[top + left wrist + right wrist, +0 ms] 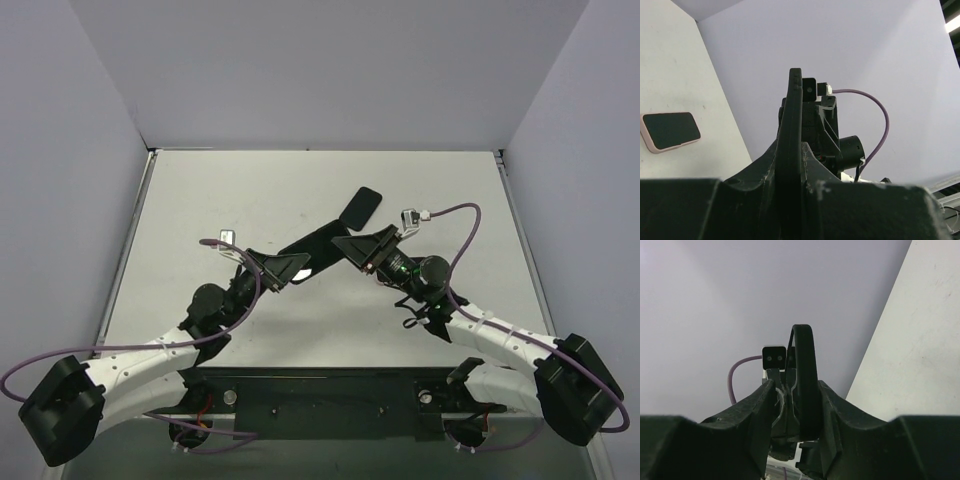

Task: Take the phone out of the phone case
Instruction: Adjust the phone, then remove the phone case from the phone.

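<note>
Above the pale grey tabletop (pixel 230 190), the left hand (pixel 295 265) clenched one end of the thin black phone case (pixel 316 240), holding it raised, and the right hand was closing on the other end. The dark-screened, pink-edged phone (pixel 362 207) lay flat on the tabletop just beyond, out of the case.

The phone (pixel 670 131), at the left of the left wrist view, shows a black screen rimmed pale pink (plain black from above). The phone case (pixel 315 240) is black. Purple cables (pixel 886 122), white arms (pixel 135 365), off-white table (pixel 220 190), lavender walls (pixel 320 70).
</note>
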Available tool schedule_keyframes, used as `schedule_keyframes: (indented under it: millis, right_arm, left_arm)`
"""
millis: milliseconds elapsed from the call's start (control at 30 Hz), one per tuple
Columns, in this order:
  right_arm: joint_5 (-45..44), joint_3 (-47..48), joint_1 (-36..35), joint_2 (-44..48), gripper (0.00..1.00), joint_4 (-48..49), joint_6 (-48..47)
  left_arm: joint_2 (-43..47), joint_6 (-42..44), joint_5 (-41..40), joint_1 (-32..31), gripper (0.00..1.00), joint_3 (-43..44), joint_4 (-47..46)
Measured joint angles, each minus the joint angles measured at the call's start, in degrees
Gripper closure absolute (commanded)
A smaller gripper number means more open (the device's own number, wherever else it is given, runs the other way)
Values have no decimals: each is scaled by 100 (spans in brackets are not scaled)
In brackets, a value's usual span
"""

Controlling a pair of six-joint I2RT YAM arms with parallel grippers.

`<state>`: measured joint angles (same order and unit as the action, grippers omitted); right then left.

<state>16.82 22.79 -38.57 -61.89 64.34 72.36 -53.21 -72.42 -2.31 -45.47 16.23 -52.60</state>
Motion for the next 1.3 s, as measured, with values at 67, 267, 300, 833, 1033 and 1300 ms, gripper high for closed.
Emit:
schedule_keyframes:
  millis: [67, 267, 300, 833, 1033, 1300]
  right_arm:
    - [-57, 2, -31, -166, 88, 229, 85]
    - [44, 273, 33, -498, 100, 387, 269]
    - [114, 306, 111, -485, 100, 382, 284]
    - [2435, 721, 1834, 662, 100, -2214, -804]
    - [2887, 1152, 1926, 966, 100, -2732, -1226]
    - [3064, 1172, 1985, 835, 100, -2597, -1034]
  left_arm:
    - [-90, -61, -68, -33, 100, 0, -142]
    - [-125, -214, -291, -66, 60, 151, -68]
    - [-59, -125, -282, -66, 50, 317, 216]
    - [828, 2706, 1270, 778, 35, 2031, 5497]
    - [197, 2293, 3051, 1478, 31, 1891, 4524]
    - [90, 1207, 4323, 1482, 41, 1506, 2468]
